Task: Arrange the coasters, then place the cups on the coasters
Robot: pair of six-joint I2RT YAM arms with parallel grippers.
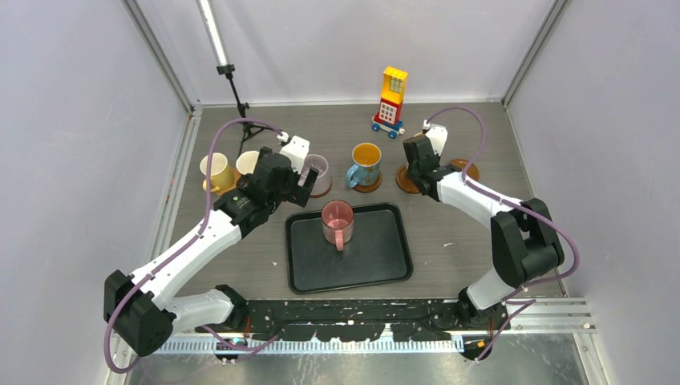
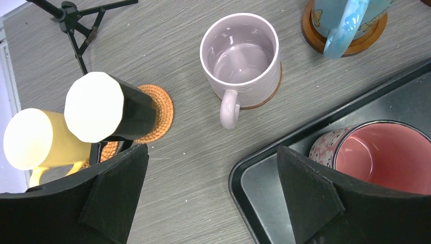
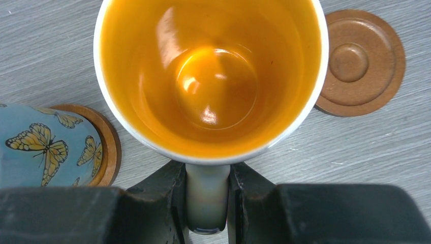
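The right claw is clenched on the handle of the whitish mug, which has an orange interior and is upright at the far right of the worktop; whether its base rests on anything cannot be told. A bare coaster lies just right of this mug. The blue mug, printed with butterflies, stands just left of it on the blue mug's coaster. The left claw is released, jaws wide apart, gripping nothing, and hangs over the worktop between the lilac mug and the black tray. The lilac mug stands upright on the lilac mug's coaster, handle toward the near side. The cream mug and the black mug with a cream interior stand at the far left; a woven coaster shows beneath the black mug. The pink mug stands upright in the tray, near its far edge. A toy house and a tripod stand sit at the far edge.
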